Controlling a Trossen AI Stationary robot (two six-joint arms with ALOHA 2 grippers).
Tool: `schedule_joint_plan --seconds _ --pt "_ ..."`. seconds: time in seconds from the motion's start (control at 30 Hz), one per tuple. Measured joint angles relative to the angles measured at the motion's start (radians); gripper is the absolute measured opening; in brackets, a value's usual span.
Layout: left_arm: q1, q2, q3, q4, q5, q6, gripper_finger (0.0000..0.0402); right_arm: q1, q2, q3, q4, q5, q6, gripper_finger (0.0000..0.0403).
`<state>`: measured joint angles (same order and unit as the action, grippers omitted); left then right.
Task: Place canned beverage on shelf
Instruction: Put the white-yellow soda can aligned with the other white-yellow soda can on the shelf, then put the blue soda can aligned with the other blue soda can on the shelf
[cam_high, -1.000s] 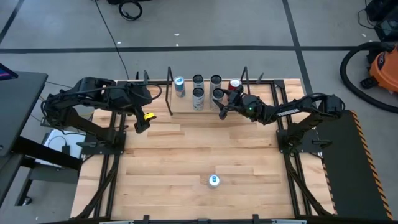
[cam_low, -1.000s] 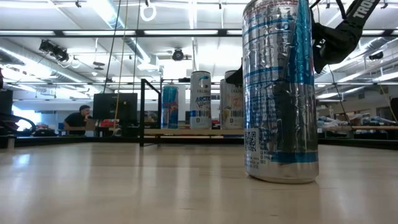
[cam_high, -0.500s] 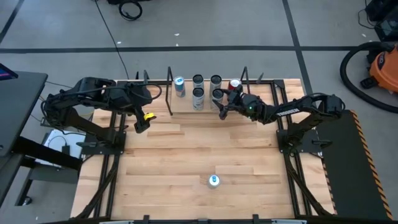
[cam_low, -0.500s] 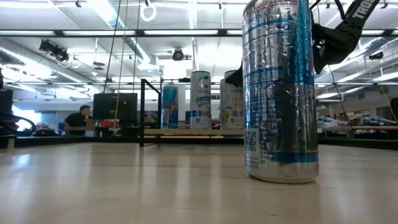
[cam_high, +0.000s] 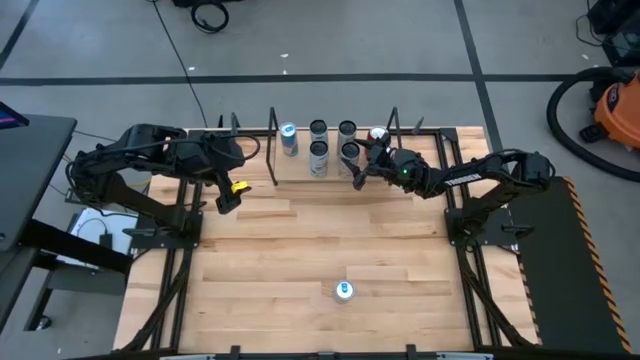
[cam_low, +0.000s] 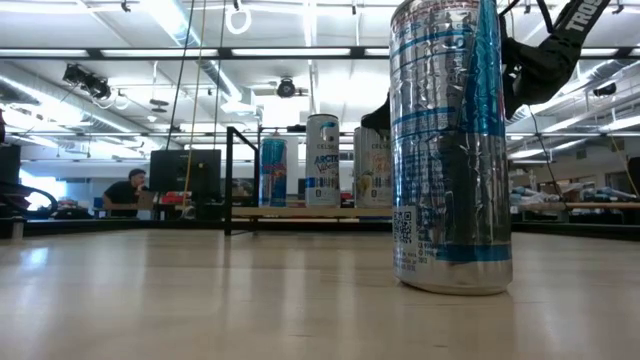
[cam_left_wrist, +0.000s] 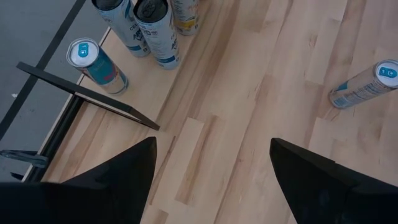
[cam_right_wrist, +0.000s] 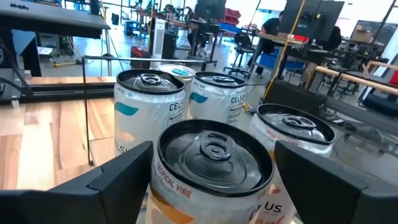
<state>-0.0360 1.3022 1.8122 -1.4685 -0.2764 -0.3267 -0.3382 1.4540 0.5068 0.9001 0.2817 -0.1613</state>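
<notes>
Step in hand: the right hand (cam_high: 358, 168) is at the right end of the shelf (cam_high: 300, 172), over the front-row can there — a black-topped can (cam_right_wrist: 214, 163) that sits between its fingers in the right wrist view. I judge this the setting-down or letting-go of that can.
Right hand state: fingers spread either side of the can, apparently not pressing it; I read it as open.
Task's thing: the can stands upright on the shelf, just in front of three other cans.
Next move: likely a straight pull-back toward the right, without brushing the neighbours.
Left hand: the left hand (cam_high: 228, 196) waits near the shelf's left end, fingers apart, holding nothing.
Remaining work: one silver-and-blue can (cam_high: 344, 291) stands alone near the desk's front edge.
View differences: the low view is filled by that lone can (cam_low: 450, 150), which hides only part of the right hand; only the right wrist view shows the can tops closely.
</notes>
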Motion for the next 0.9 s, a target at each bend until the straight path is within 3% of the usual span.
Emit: schedule_joint_plan --seconds 0.7,0.9 --pt "0.000 0.000 0.000 0.000 0.000 0.009 0.0314 -0.032 0.000 0.034 -0.021 -0.048 -0.046 0.0343" --pt "0.000 0.000 0.000 0.000 0.000 0.009 0.0314 -0.032 0.000 0.034 0.049 -0.056 -0.081 0.0343"
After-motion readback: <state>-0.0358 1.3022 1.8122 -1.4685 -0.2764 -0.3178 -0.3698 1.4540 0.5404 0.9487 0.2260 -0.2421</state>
